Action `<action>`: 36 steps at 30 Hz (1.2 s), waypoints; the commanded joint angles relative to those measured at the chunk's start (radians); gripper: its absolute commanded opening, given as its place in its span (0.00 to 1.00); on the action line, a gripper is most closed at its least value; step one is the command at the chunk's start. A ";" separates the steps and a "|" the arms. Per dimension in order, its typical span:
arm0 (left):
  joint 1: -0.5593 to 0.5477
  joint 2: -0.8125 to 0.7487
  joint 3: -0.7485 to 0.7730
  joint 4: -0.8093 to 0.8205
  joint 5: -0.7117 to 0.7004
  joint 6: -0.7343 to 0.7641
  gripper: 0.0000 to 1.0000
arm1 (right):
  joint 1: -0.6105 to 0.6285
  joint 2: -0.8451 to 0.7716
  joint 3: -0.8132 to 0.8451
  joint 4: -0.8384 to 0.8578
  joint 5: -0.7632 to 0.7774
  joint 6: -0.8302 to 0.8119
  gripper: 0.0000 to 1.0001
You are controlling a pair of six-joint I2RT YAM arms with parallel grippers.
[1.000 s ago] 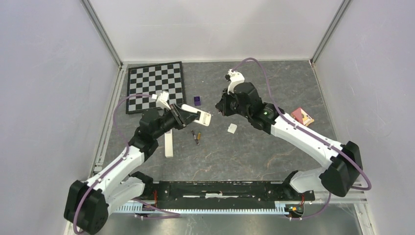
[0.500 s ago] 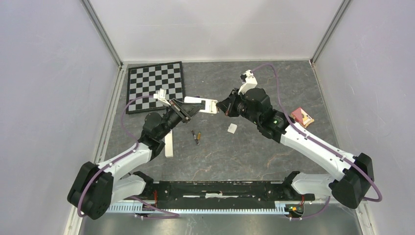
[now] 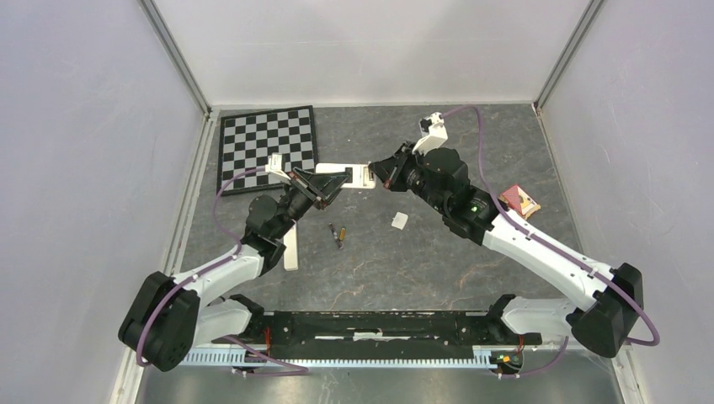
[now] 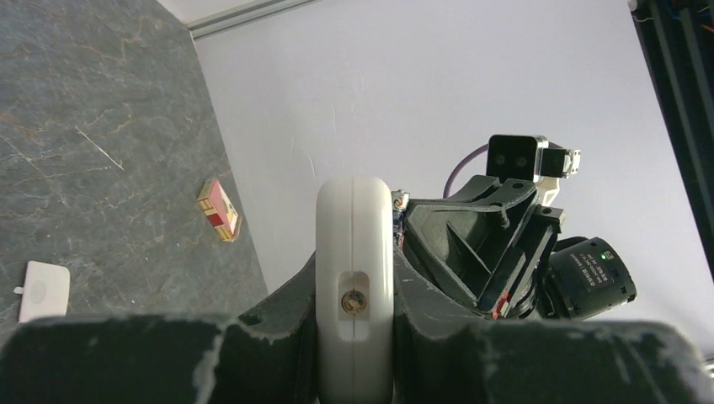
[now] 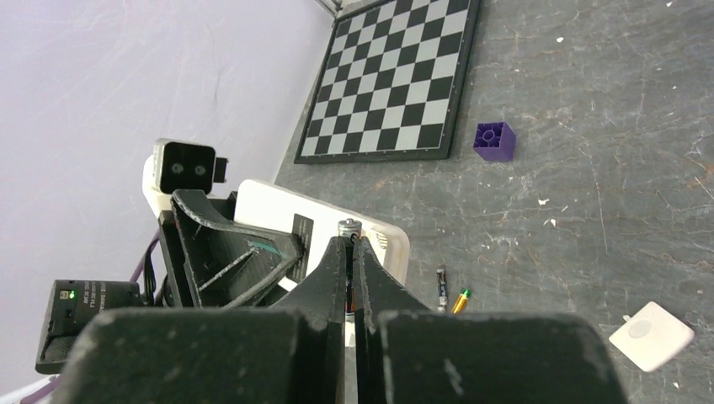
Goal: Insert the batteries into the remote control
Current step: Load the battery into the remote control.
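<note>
— Where's the remote [image 3: 360,177]?

— Up off the tabletop [image 5: 589,126], between the two arms. The left claw [image 4: 354,295] has it clamped by its sides, one finger tight on each. It lies about level, with the open dark slot facing up.

— And the right claw [image 5: 349,248]?

— Nearly shut, pinching a battery [image 5: 348,225] about level between its tips, with the metal cap pointing to the back. It sits right at the free end of the remote, near the slot. I can't tell whether the battery touches the remote.

— Any others?

— Three more batteries [image 5: 440,284] lie on the tabletop below the remote, two dark ones end to end and a gold one beside them. A small white piece [image 5: 651,335] lies near them. A purple cube [image 5: 492,140] sits just beside the chessboard [image 5: 396,76].
</note>
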 commanded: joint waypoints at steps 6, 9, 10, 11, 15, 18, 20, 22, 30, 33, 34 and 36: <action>-0.006 -0.030 0.028 0.057 0.005 -0.108 0.02 | 0.050 0.012 0.053 0.073 0.151 -0.037 0.01; -0.007 -0.026 0.029 0.063 0.009 -0.125 0.02 | 0.059 0.016 0.061 0.076 0.186 -0.057 0.01; -0.006 -0.023 0.027 0.073 0.011 -0.130 0.02 | 0.064 0.019 0.064 0.079 0.193 -0.062 0.01; -0.006 -0.021 0.027 0.080 0.011 -0.139 0.02 | 0.067 0.024 0.065 0.079 0.206 -0.064 0.01; -0.008 -0.006 0.023 0.124 0.008 -0.170 0.02 | 0.093 0.031 0.058 0.083 0.258 -0.075 0.02; -0.011 0.005 0.024 0.147 0.004 -0.190 0.02 | 0.119 0.037 0.059 0.085 0.307 -0.093 0.02; -0.015 0.009 0.024 0.156 -0.004 -0.195 0.02 | 0.132 0.041 0.057 0.087 0.324 -0.097 0.03; -0.015 0.012 0.024 0.158 -0.011 -0.192 0.02 | 0.139 0.044 0.056 0.088 0.328 -0.101 0.03; -0.016 0.016 0.003 0.146 -0.020 -0.140 0.02 | 0.144 0.022 0.058 0.082 0.311 -0.182 0.27; -0.015 0.024 -0.003 0.150 -0.016 -0.143 0.02 | 0.143 0.014 0.059 0.072 0.303 -0.219 0.38; -0.015 0.025 -0.006 0.155 -0.015 -0.144 0.02 | 0.143 0.017 0.067 0.066 0.292 -0.232 0.40; -0.015 0.026 -0.013 0.162 -0.012 -0.145 0.02 | 0.142 0.023 0.077 0.056 0.270 -0.263 0.44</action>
